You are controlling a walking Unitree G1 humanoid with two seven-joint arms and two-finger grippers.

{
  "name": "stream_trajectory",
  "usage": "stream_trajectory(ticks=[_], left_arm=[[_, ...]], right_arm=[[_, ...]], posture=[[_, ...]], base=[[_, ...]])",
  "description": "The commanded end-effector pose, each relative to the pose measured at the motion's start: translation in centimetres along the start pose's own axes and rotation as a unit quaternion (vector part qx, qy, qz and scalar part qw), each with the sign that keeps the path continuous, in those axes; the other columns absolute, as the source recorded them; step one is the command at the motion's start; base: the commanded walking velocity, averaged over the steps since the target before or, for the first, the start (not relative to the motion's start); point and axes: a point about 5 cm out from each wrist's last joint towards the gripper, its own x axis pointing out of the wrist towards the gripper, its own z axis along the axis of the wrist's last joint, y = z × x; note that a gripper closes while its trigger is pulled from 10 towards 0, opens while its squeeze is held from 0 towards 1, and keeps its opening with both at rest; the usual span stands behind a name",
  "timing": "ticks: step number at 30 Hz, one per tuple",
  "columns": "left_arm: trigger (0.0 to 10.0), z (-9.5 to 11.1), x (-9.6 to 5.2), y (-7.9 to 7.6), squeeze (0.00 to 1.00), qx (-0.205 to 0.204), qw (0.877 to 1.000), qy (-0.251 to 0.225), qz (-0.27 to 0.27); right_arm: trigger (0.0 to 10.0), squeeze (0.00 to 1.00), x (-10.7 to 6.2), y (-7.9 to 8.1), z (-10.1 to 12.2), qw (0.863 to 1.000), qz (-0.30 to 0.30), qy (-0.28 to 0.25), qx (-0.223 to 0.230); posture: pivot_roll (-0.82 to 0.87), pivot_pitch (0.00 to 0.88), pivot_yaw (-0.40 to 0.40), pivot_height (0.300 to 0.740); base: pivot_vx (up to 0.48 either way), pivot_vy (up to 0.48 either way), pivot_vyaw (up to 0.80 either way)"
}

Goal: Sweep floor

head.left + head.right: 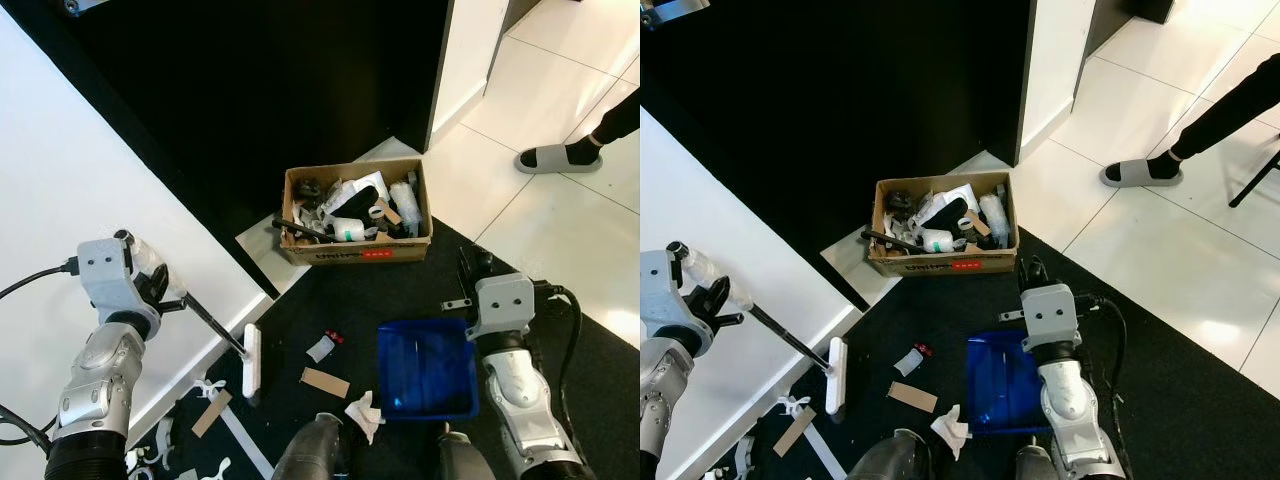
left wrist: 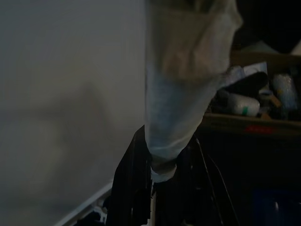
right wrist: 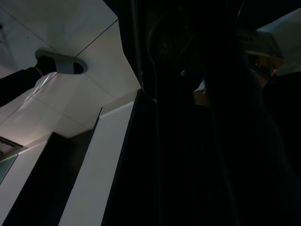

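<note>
My left gripper point(image 1: 158, 290) is shut on the black handle of a small brush. The brush's white head point(image 1: 251, 360) rests on the black carpet beside the white wall panel. A blue dustpan point(image 1: 427, 368) sits low on the carpet against my right forearm, and my right gripper point(image 1: 468, 272) appears shut on its handle, though that wrist view is very dark. Between brush and pan lie scraps: a crumpled white paper point(image 1: 362, 415), a cardboard piece point(image 1: 325, 382), a small white wrapper point(image 1: 320, 348) and a red bit point(image 1: 334, 337).
A cardboard box point(image 1: 355, 250) full of rubbish stands just beyond the dustpan. A cardboard strip point(image 1: 211, 413) and white plastic bits point(image 1: 208, 386) lie by the wall panel point(image 1: 60, 180). A person's foot in a grey slipper point(image 1: 558, 157) stands on the white tiles at the far right.
</note>
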Motion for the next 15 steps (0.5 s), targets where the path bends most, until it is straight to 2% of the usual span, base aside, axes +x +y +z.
stream_trajectory(ticks=[1, 5, 12, 15], left_arm=[[10.0, 0.7, -0.2, 1.3, 0.06, 0.005, 1.0, -0.017, 0.022], [10.0, 0.1, 0.2, 0.3, 0.06, -0.014, 1.0, 0.003, -0.006], [10.0, -3.6, -0.8, -3.0, 0.06, -0.049, 0.996, 0.061, -0.051], [10.0, -4.1, -0.9, -3.4, 0.06, -0.054, 0.995, 0.067, -0.056]], right_arm=[[10.0, 0.0, -0.7, 0.4, -0.7, 0.999, 0.023, 0.005, -0.025], [10.0, 0.0, -0.7, 1.1, -1.1, 0.999, 0.022, 0.006, -0.03], [10.0, 0.0, -1.0, 3.4, -2.7, 0.998, 0.027, 0.05, -0.018], [10.0, 0.0, -1.1, 3.5, -3.0, 0.998, 0.024, 0.06, -0.013]], posture=[[0.06, 0.367, 0.182, 0.74], [0.09, 0.374, 0.188, 0.74], [0.09, 0.374, 0.19, 0.74], [0.1, 0.373, 0.188, 0.74]], base=[[0.0, 0.0, 0.0], [0.0, 0.0, 0.0], [0.0, 0.0, 0.0], [0.0, 0.0, 0.0]])
